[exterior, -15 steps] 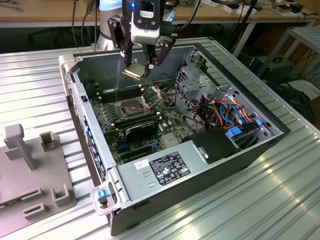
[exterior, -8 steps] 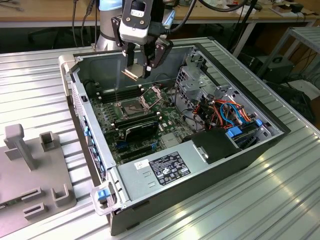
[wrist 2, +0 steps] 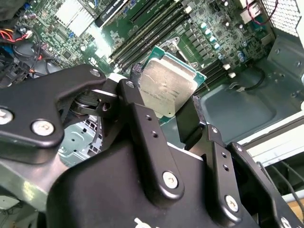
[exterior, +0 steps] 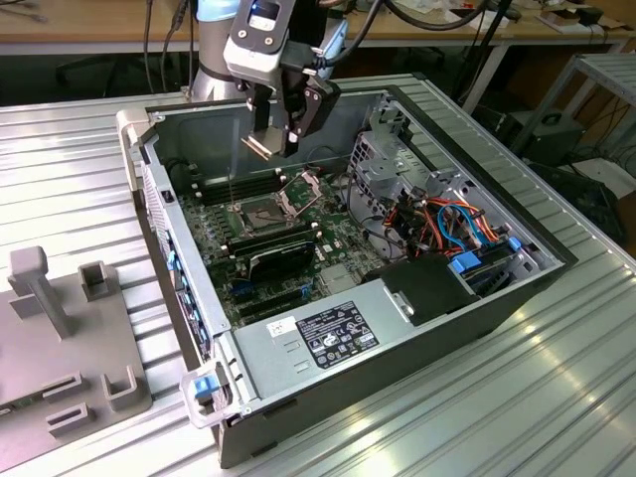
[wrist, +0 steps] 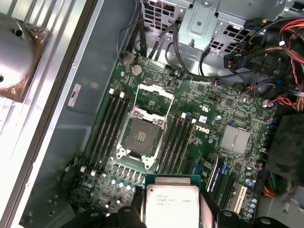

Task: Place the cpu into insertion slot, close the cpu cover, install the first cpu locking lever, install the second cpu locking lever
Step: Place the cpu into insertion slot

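Gripper [wrist 2: 161,102] fingers squeeze the cpu [wrist 2: 166,85] by its sides, so its top and bottom go untouched. Below the gripper lies the insertion slot [wrist: 141,137], its cpu cover [wrist: 153,95] flipped open.

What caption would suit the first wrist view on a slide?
Gripper holds the cpu above the motherboard, insertion slot uncovered and empty.

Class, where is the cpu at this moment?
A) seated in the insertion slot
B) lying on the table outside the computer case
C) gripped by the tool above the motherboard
C: the cpu is clamped in the tool above the motherboard, and the insertion slot lies bare.
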`<state>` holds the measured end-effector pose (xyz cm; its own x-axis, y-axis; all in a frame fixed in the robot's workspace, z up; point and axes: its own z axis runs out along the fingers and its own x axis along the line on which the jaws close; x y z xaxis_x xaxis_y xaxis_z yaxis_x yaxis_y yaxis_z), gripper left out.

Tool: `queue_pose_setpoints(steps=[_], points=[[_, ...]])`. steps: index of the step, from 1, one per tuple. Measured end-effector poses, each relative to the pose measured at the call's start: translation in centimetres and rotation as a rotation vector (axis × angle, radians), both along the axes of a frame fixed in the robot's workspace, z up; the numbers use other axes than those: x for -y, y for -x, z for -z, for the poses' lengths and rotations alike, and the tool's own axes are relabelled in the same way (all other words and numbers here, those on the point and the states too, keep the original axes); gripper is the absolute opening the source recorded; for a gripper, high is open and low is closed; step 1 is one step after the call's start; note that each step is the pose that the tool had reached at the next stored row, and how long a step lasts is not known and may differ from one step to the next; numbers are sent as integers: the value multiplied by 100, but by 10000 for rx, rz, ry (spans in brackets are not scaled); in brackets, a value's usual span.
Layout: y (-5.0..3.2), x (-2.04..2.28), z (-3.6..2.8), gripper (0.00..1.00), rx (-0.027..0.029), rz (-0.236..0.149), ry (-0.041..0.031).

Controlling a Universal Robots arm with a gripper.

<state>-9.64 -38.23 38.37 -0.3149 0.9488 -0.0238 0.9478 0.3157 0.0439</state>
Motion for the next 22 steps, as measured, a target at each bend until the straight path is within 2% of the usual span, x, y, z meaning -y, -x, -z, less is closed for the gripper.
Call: queue_pose_setpoints(steps=[10, 16, 20, 22], points=[[-154, -115, 18, 55, -15, 127, -1], [-182, -118, 23, 55, -15, 540, -1], [-187, -118, 27, 55, -15, 991, -2], [-188, -118, 29, 55, -14, 1345, -2]])
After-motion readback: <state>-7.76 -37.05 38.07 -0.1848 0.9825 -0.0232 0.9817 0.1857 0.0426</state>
